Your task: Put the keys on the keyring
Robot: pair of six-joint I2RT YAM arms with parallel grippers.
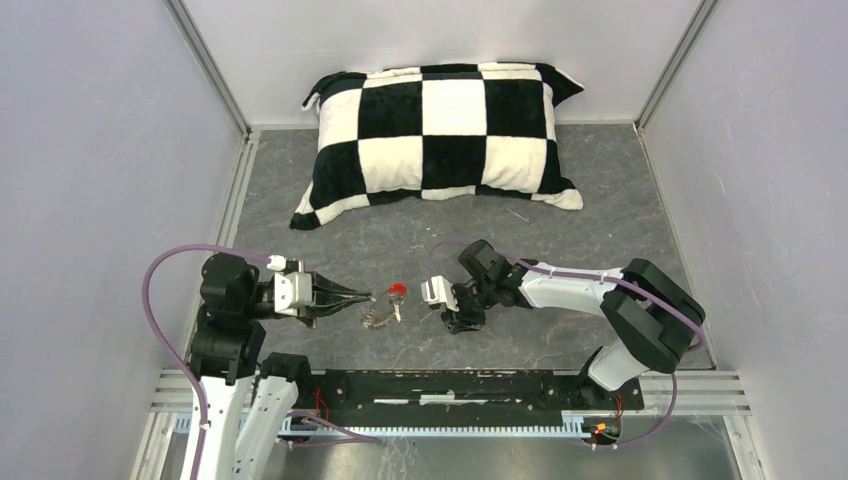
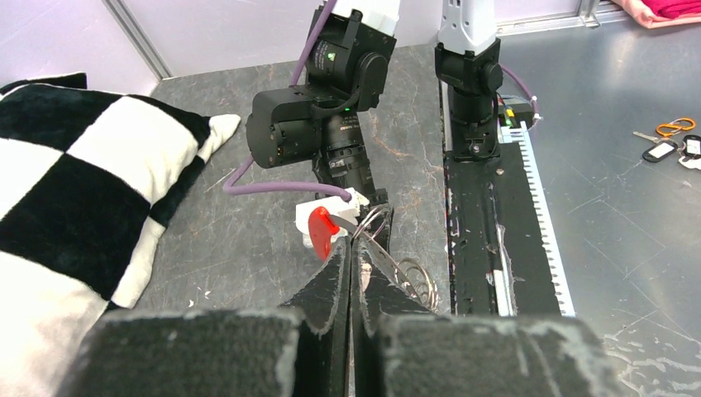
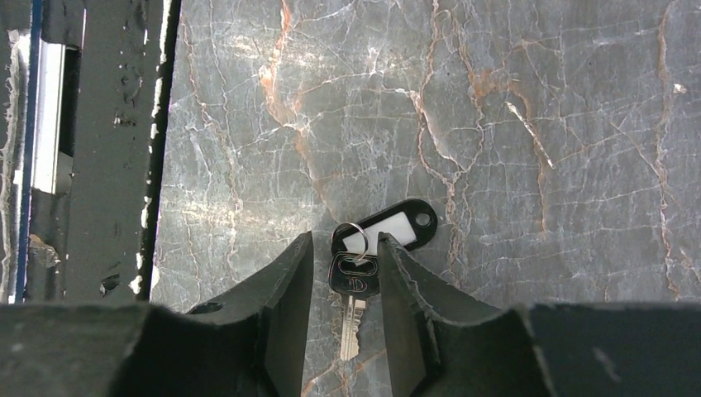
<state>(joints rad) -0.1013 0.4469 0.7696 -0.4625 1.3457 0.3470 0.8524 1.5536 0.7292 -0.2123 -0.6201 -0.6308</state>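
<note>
At lower centre, the left gripper (image 2: 351, 246) clamps the keyring (image 2: 321, 233), while the right gripper (image 3: 345, 241), jaws apart, straddles a key (image 3: 355, 277).

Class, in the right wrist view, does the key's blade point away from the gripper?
No, the key lies between the fingers of the right gripper, its blade pointing back toward the camera.

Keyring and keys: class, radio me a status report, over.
Left gripper shut on keyring. Right gripper open, straddling one key, black tag attached. Nothing in the way seen.
</note>
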